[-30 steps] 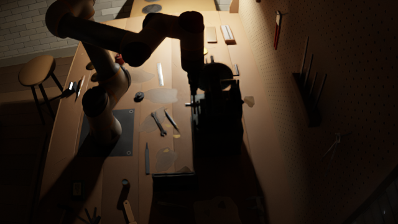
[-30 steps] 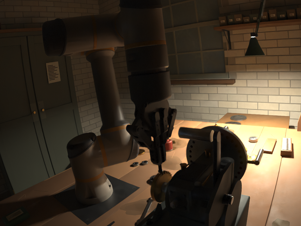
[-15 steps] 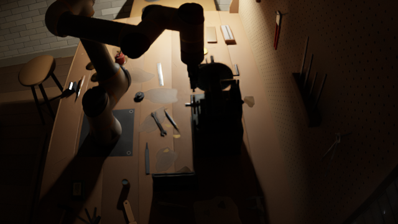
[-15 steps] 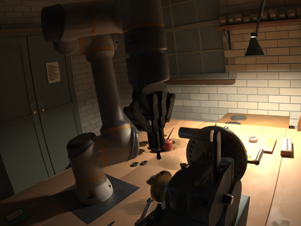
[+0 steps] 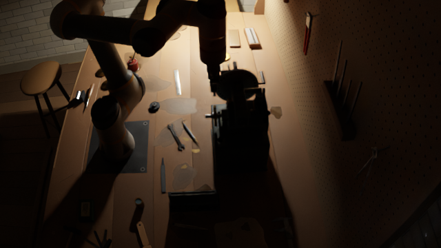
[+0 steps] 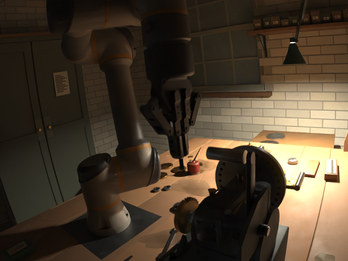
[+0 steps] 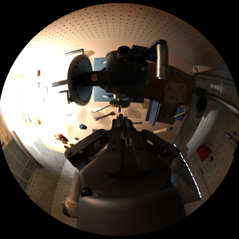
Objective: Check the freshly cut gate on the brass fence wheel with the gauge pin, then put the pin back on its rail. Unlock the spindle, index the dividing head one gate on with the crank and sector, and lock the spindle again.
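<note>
My gripper (image 6: 180,156) hangs pointing down above the bench, up and to the left of the dividing head (image 6: 232,203). A short dark gauge pin (image 6: 182,164) sticks down from its fingertips. The brass fence wheel (image 6: 183,216) sits on the spindle at the head's near left side, below the gripper. In the wrist camera the wheel (image 7: 119,103) lies just beyond the fingertips (image 7: 123,120). The index plate (image 6: 251,172) with its ring of holes faces the back, and the sector arms (image 6: 249,168) sit on its far face. The pin's rail is not clear to me. The gripper is closed on the gauge pin.
Behind the work a brick wall and a hanging lamp (image 6: 294,52) light the bench. A red oil pot (image 6: 193,166) stands just behind the gripper. Spanners (image 5: 176,137) and a file (image 5: 163,175) lie on the bench beside the head. A pegboard wall runs along the head's far side.
</note>
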You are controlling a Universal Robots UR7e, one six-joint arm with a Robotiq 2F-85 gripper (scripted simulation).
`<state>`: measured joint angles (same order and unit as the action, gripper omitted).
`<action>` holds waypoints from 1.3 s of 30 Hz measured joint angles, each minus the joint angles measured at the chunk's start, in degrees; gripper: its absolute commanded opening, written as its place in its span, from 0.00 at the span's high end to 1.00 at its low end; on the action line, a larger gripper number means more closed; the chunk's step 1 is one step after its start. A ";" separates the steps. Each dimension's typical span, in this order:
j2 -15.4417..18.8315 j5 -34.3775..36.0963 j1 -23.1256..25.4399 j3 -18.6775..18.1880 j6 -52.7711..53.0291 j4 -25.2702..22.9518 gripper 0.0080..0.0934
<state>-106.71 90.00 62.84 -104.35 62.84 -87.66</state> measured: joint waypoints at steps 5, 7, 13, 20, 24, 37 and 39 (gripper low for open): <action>0.01 0.00 0.00 0.10 0.00 0.12 1.00; 0.02 0.00 0.00 0.19 0.00 0.25 1.00; 0.05 0.00 0.00 1.42 0.00 1.27 1.00; -0.34 -0.01 -1.22 1.04 -1.25 1.41 1.00; -1.16 -0.01 -3.90 0.50 -3.94 1.68 1.00; -3.89 0.01 -21.94 -1.24 -21.91 2.65 1.00; -3.84 0.01 -25.01 -1.21 -24.97 2.63 1.00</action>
<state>-110.55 90.01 37.83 -105.56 37.87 -85.02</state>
